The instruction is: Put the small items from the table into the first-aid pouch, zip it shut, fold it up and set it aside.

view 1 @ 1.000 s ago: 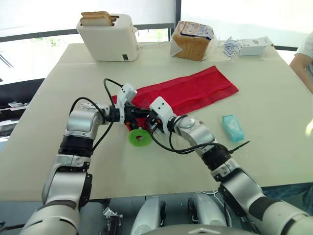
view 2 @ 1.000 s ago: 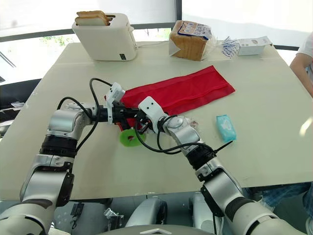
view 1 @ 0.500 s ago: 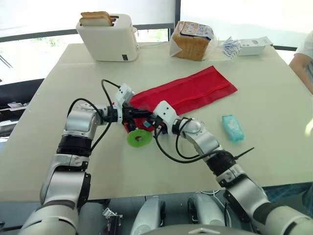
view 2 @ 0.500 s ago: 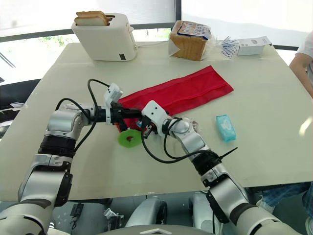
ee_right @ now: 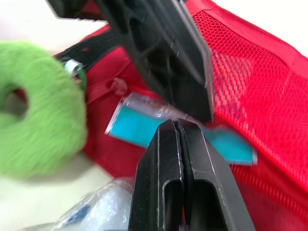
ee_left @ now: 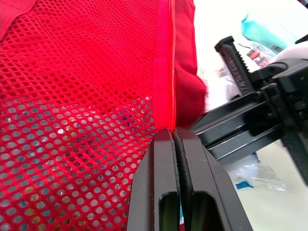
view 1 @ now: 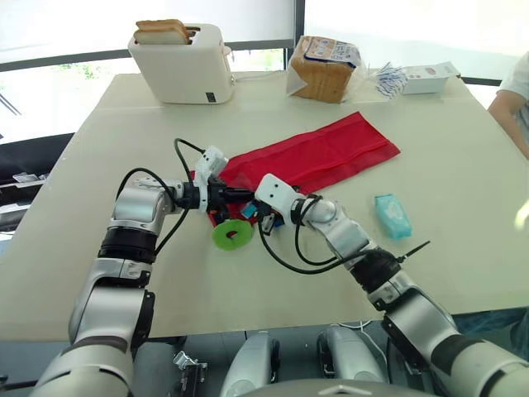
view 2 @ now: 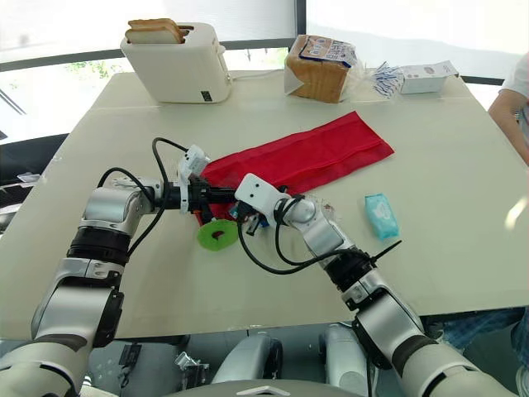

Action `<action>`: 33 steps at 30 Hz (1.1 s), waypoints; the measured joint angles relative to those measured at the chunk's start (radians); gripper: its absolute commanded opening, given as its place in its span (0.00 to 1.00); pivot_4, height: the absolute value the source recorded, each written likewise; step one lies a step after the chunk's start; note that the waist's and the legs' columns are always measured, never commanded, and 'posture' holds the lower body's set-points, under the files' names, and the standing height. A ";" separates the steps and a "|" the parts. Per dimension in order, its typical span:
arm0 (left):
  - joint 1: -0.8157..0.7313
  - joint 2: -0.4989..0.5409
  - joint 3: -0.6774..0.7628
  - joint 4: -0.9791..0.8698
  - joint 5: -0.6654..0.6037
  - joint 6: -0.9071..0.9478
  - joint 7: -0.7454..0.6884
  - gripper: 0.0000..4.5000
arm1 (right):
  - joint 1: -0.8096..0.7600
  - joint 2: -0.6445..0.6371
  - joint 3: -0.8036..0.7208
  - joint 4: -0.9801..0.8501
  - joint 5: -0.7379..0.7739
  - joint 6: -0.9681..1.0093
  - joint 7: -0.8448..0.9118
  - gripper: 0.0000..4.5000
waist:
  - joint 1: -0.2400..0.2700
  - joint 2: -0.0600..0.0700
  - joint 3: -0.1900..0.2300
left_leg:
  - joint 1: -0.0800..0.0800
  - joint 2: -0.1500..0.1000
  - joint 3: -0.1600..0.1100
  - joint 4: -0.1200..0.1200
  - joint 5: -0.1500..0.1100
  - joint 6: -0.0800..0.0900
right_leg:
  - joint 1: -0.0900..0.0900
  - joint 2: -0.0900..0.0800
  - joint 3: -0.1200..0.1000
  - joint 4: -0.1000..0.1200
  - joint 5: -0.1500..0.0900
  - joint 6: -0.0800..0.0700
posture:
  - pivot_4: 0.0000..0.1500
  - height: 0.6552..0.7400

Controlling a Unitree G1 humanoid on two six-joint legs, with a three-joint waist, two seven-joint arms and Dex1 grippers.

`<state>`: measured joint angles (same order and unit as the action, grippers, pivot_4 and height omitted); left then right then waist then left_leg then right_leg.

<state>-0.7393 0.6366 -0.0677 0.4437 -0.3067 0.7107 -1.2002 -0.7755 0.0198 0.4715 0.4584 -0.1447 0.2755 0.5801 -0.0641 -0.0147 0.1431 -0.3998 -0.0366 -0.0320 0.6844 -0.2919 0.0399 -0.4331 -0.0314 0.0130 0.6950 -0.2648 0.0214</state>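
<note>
- The red pouch (view 1: pixel 322 153) lies opened out flat across the middle of the table (view 1: pixel 91 174). Its long body runs slantwise, and its mesh face is up.
- The left gripper (ee_left: pixel 174 131) is at the pouch's near end. Its two black fingers are pressed together on the fabric edge, right where the zip seam runs in between them.
- The right gripper (ee_right: pixel 175 123) meets that same end of the pouch from the opposite side, just below the left gripper's fingers. Its fingers are closed against each other.
- The right gripper's tips sit against a flat blue packet (ee_right: pixel 137 127) that lies at the pouch's mouth, partly over the red fabric. Whether they pinch its wrapper I cannot tell.
- A green ring (view 1: pixel 232 234) lies on the table touching the pouch's near end, just beside both grippers.
- A clear-wrapped item (ee_right: pixel 96 211) lies on the table just off the pouch's near end, beneath the right gripper.
- A teal pack (view 1: pixel 393 215) lies flat, well apart from the pouch, off its long near side and closer to the far end than to the grippers.
- Beyond the pouch, at the table's far edge, stand a white toaster (view 1: pixel 182 70) with toast (view 1: pixel 163 31) in it, a bagged loaf (view 1: pixel 325 68), a heap of small sachets (view 1: pixel 388 78) and a white box (view 1: pixel 431 78).
- A person's arm (view 1: pixel 514 99) shows past the pouch's far end.
</note>
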 measured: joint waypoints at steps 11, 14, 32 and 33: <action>0.001 0.012 0.030 -0.033 -0.012 0.042 0.003 0.00 | -0.038 0.079 -0.037 0.191 -0.037 -0.198 -0.056 0.01 | -0.010 0.000 -0.001 | 0.002 0.000 0.000 -0.002 0.000 0.000 | 0.000 0.000 0.000 0.001 0.000 0.000 | 1.00 1.00; 0.009 0.021 0.040 -0.054 -0.013 0.051 0.005 0.00 | -0.048 0.110 -0.057 0.273 -0.049 -0.296 -0.131 0.01 | -0.016 0.000 -0.001 | 0.004 0.000 0.000 -0.003 0.000 -0.001 | 0.000 0.000 0.000 0.001 0.000 0.000 | 1.00 1.00; 0.016 0.005 0.029 -0.035 -0.030 -0.041 0.005 0.00 | -0.039 0.073 -0.084 0.324 -0.038 -0.415 -0.147 0.10 | -0.002 0.000 -0.004 | 0.006 0.000 0.000 -0.001 0.001 -0.001 | 0.004 0.000 0.000 0.000 0.000 0.000 | 1.00 1.00; 0.016 0.005 0.029 -0.030 -0.030 -0.044 0.005 0.00 | -0.031 0.068 -0.087 0.309 -0.031 -0.407 -0.132 0.12 | -0.002 0.000 -0.004 | 0.006 0.000 -0.001 -0.001 0.001 -0.001 | 0.004 0.000 0.000 0.000 0.000 0.000 | 1.00 1.00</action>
<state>-0.7229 0.6420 -0.0383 0.4135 -0.3367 0.6668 -1.1953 -0.8061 0.0882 0.3841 0.7670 -0.1760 -0.1313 0.4479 -0.0656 -0.0145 0.1395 -0.3938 -0.0365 -0.0326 0.6834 -0.2914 0.0387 -0.4290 -0.0312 0.0130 0.6953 -0.2648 0.0213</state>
